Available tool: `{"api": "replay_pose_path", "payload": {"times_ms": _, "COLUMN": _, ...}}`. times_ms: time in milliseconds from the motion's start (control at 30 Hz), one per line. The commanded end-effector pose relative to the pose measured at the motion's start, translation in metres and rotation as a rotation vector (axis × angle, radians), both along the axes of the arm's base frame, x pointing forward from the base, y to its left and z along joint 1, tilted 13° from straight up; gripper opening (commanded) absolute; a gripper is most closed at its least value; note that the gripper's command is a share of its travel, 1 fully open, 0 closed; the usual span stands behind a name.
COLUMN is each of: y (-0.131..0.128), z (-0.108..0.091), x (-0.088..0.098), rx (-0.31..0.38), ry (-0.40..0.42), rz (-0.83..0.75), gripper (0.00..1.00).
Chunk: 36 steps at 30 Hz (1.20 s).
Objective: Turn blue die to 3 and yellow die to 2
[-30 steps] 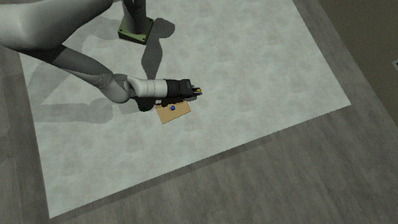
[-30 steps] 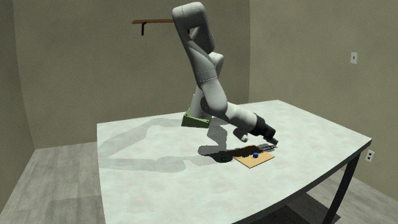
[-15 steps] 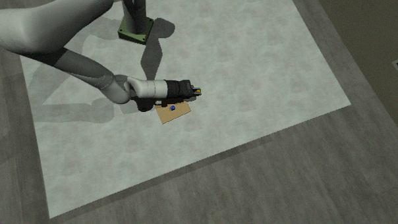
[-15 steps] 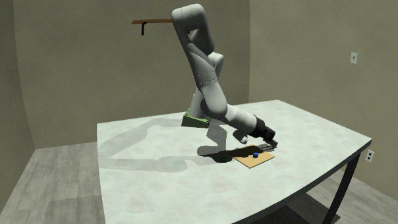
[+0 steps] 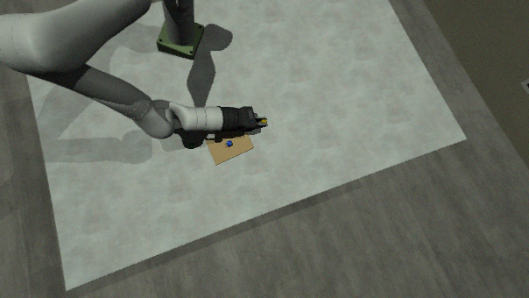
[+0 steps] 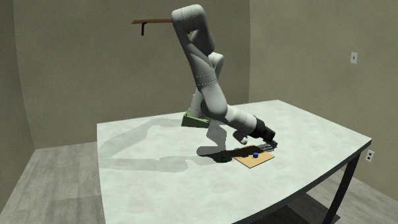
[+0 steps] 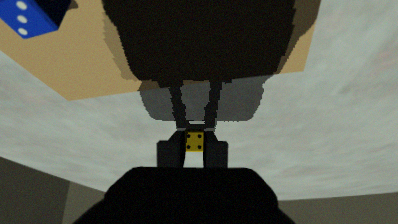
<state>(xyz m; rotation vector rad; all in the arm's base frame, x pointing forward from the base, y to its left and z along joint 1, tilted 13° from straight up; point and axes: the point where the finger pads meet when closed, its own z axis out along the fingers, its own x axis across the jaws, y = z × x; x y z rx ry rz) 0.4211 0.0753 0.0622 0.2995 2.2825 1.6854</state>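
My gripper (image 7: 194, 144) clamped the yellow die (image 7: 194, 141), raised above the table.
The mat (image 5: 236, 151) lay just behind and below it.

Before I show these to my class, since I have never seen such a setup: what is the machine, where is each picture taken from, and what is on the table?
It is one jointed robot arm bolted to a table by a green base. One picture looks down from above, one looks from the side of the room, and one comes from a camera at the arm's wrist. At the arm's tip is a two-finger gripper, shut on a small yellow die and held just above the table. A tan mat lies on the table with a blue die on it. A green die sits off the mat, in the arm's shadow.
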Motion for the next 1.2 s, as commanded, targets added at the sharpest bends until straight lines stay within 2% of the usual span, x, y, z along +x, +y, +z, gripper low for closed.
{"api": "replay_pose_path", "payload": {"times_ms": 0, "y": -0.0001, "z": 0.0006, "x": 0.0002, "rx": 0.0, "ry": -0.001, "rz": 0.0, "gripper": 0.34}}
{"api": "replay_pose_path", "payload": {"times_ms": 833, "y": -0.0001, "z": 0.0006, "x": 0.0002, "rx": 0.0, "ry": -0.001, "rz": 0.0, "gripper": 0.34}}
{"api": "replay_pose_path", "payload": {"times_ms": 867, "y": -0.0001, "z": 0.0006, "x": 0.0002, "rx": 0.0, "ry": -0.001, "rz": 0.0, "gripper": 0.4}}
{"api": "replay_pose_path", "payload": {"times_ms": 1000, "y": -0.0001, "z": 0.0006, "x": 0.0002, "rx": 0.0, "ry": -0.001, "rz": 0.0, "gripper": 0.4}}
{"api": "replay_pose_path", "payload": {"times_ms": 1033, "y": -0.0001, "z": 0.0006, "x": 0.0002, "rx": 0.0, "ry": -0.001, "rz": 0.0, "gripper": 0.46}}
{"api": "replay_pose_path", "payload": {"times_ms": 1100, "y": -0.0001, "z": 0.0006, "x": 0.0002, "rx": 0.0, "ry": -0.001, "rz": 0.0, "gripper": 0.46}}
{"api": "replay_pose_path", "payload": {"times_ms": 1133, "y": -0.0001, "z": 0.0006, "x": 0.0002, "rx": 0.0, "ry": -0.001, "rz": 0.0, "gripper": 0.52}}
{"api": "replay_pose_path", "payload": {"times_ms": 1167, "y": -0.0001, "z": 0.0006, "x": 0.0002, "rx": 0.0, "ry": -0.001, "rz": 0.0, "gripper": 0.52}}
